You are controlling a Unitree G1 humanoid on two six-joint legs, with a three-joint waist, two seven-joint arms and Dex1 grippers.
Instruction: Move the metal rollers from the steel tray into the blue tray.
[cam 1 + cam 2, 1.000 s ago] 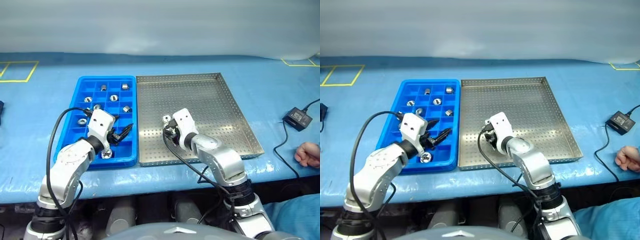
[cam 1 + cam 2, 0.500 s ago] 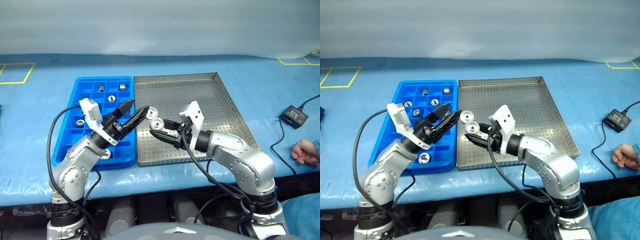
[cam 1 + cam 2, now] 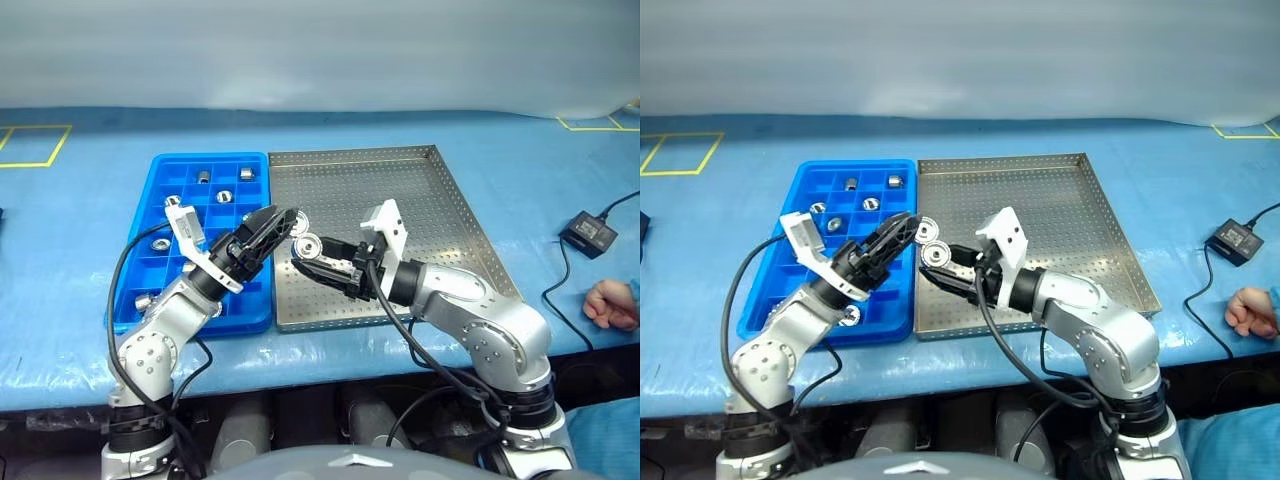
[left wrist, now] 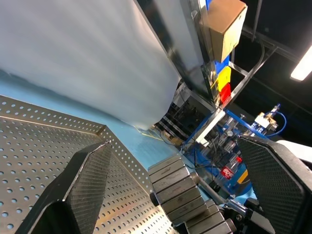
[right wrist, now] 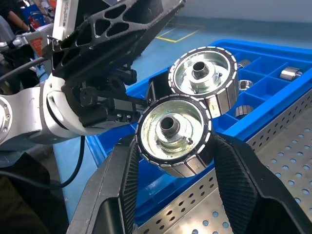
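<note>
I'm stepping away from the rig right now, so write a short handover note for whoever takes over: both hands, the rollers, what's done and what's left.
Left hand: open, raised beside the right hand.
Right hand: shut on a metal roller, held up over the seam between the trays. A second roller sits right behind it by the left hand's fingers; what carries it I cannot tell.
Done: several rollers lie in the blue tray.
Left: get the two raised rollers into the blue tray. No rollers lie on the visible floor of the steel tray.
</note>
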